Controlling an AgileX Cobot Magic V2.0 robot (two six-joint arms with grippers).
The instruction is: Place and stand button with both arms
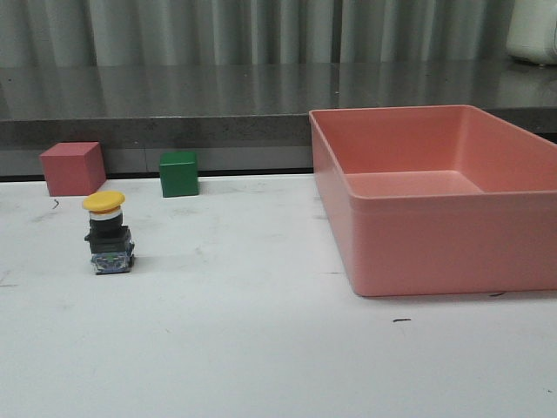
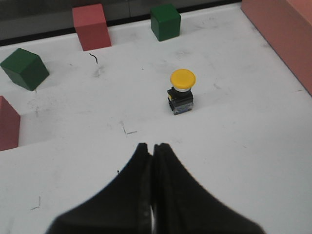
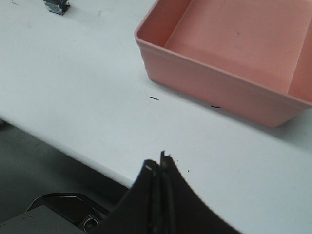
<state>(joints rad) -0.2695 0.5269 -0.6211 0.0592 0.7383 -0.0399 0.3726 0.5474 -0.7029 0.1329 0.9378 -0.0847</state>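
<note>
The button [image 1: 109,235] stands upright on the white table at the left, yellow cap on top and dark square base down. In the left wrist view the button [image 2: 181,92] is well ahead of my left gripper [image 2: 152,146], which is shut and empty. My right gripper [image 3: 158,161] is also shut with nothing in it, above the table's front edge. Only the base of the button [image 3: 56,6] shows in the right wrist view, far from the fingers. Neither arm appears in the front view.
A large pink bin [image 1: 435,209] takes up the right side of the table. A red cube [image 1: 73,168] and a green cube [image 1: 178,173] sit at the back left. The left wrist view shows another green cube [image 2: 24,68] and another red block [image 2: 7,124].
</note>
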